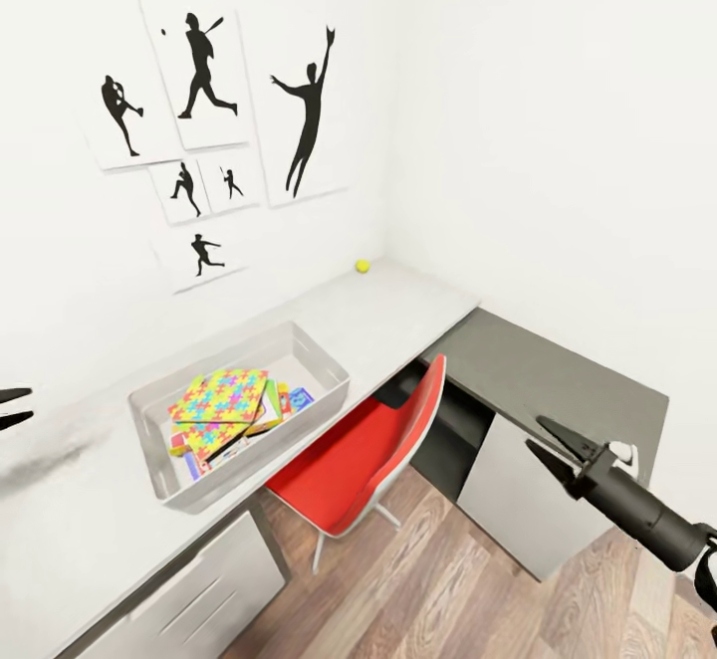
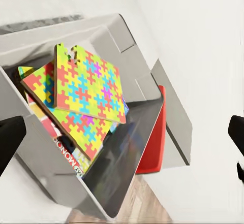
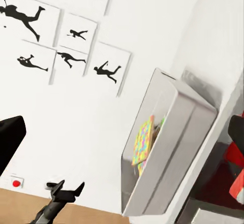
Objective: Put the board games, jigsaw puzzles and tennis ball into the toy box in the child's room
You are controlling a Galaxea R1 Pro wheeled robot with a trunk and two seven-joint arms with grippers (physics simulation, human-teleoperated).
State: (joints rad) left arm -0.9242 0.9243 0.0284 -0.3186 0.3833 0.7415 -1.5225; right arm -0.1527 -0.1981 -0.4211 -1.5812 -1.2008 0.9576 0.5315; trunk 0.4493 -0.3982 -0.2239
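Two jigsaw puzzles [image 1: 216, 402] lay stacked in the toy box [image 1: 324, 363] on the desk [image 1: 398, 306], over lettered game boxes whose count could not be told. One toy remained out — the tennis ball [image 1: 362, 266], far along the desk by the back wall, well apart from the box. The right tool [image 1: 550, 447] hung low at the near right over the floor, jaws spread and empty; the left tool [image 1: 12, 407], also open and empty, hovered at the left edge near the box. The ball rolls easily, so the better approach is probably from above with wide jaws — closing centred, not nudging it toward the wall.
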